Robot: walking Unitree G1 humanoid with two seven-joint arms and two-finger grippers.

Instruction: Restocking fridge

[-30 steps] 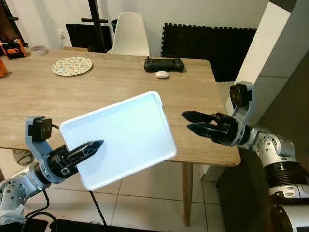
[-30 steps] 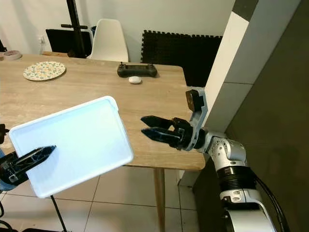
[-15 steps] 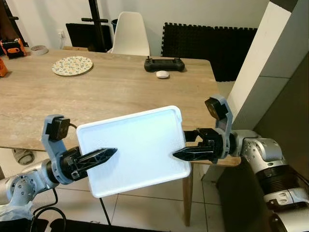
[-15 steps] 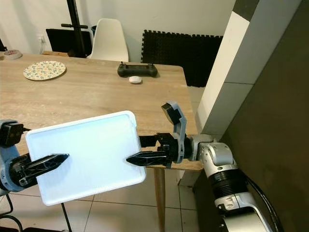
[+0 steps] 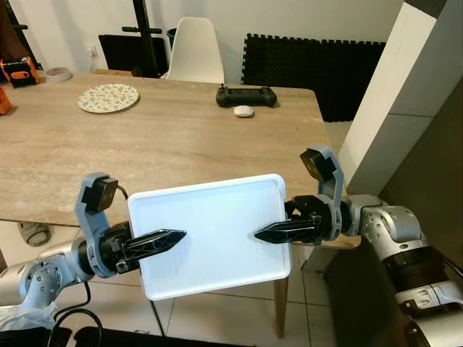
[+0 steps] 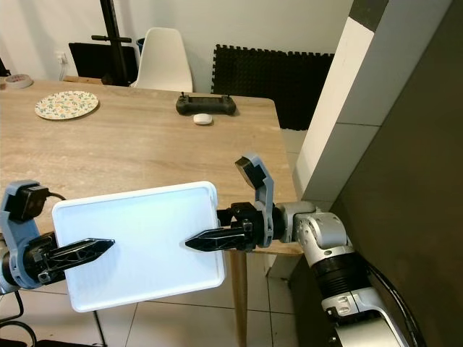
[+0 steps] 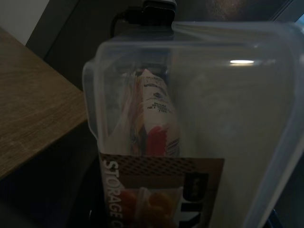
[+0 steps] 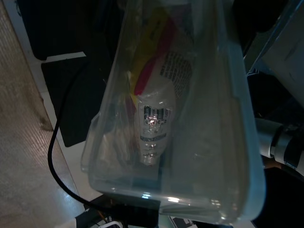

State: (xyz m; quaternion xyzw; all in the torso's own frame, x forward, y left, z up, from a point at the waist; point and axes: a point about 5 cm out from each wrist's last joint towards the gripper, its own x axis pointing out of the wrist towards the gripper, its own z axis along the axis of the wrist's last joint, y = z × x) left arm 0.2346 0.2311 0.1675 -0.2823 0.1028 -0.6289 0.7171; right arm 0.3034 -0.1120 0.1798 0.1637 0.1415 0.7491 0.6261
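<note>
Two grippers clamp one storage container (image 5: 213,235) between them. Left gripper (image 5: 170,238) pinches one end, right gripper (image 5: 269,233) the other, beside the table (image 5: 173,130).

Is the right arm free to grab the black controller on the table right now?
Probably not: the right tool and left tool both grip the white storage container between them, and the controller sits at the table's far edge.

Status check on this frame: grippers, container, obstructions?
Left gripper and right gripper each shut on storage container, held level between them. Packets visible inside. Wooden table edge directly ahead.
</note>
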